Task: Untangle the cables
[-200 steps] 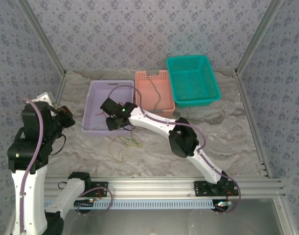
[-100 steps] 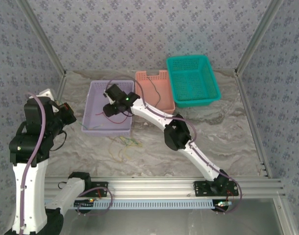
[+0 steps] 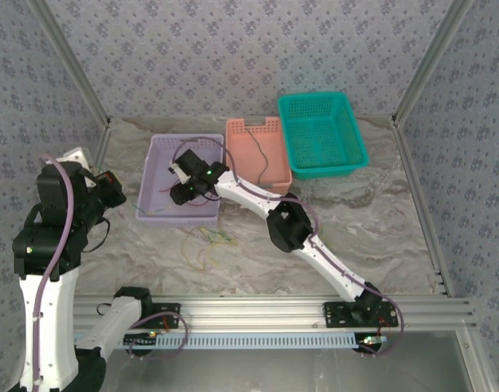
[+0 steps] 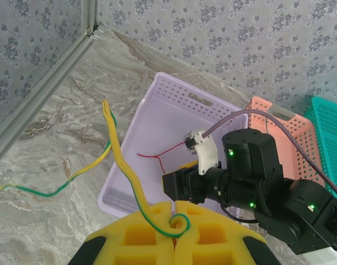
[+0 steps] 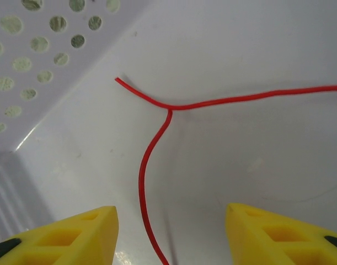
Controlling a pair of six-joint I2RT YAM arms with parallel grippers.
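Having swung into the purple basket point(image 5: 36, 55), the right gripper point(image 5: 171, 221) is hovering half-open over the red cable point(image 5: 212, 103), apparently sorted. The left gripper point(image 4: 174, 212) is clamping the yellow-green cable point(image 4: 121, 160).

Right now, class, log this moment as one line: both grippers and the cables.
left gripper: shut on yellow-green cable | right gripper: open above red cable in purple basket | black cable: in pink basket

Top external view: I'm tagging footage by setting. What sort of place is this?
Probably a lab test cell: two robot arms on a rail, patterned panels in metal framing, and purple, peach and teal baskets on a marble-look table.
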